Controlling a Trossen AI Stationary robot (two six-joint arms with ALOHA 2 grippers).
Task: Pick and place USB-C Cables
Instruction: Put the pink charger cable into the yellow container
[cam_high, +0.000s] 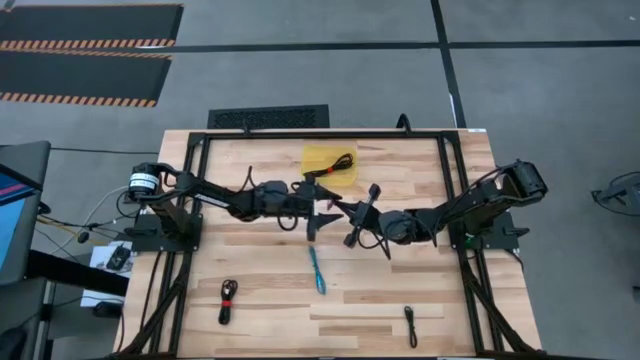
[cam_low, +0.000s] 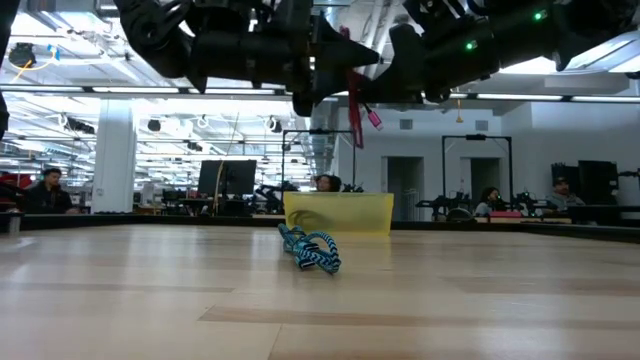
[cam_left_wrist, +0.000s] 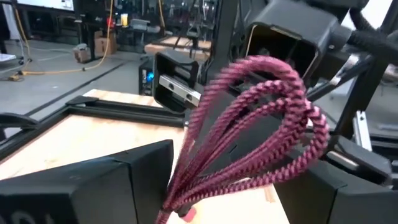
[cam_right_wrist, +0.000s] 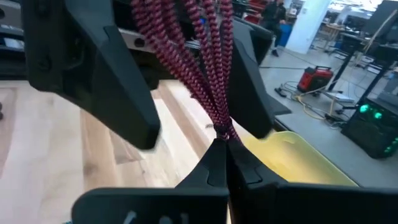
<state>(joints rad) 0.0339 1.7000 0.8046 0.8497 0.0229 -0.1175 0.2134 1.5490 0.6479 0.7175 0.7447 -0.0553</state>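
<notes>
If my spread left gripper (cam_left_wrist: 205, 186) misses the dark red braided cable (cam_left_wrist: 261, 124) pinched in my right gripper (cam_right_wrist: 221, 146), it drops short of the yellow tray (cam_high: 328, 160) at the worktop's far edge.

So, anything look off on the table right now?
Only mid-air: the right gripper pinches the dark red cable between the left gripper's open fingers, a handover above the table. Nothing spilled or damaged.

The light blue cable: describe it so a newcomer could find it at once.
Start at the wooden table and look just below the two grippers meeting at its middle. The light blue cable lies there alone on bare wood. It is the only blue cord; the others are black or red.
</notes>
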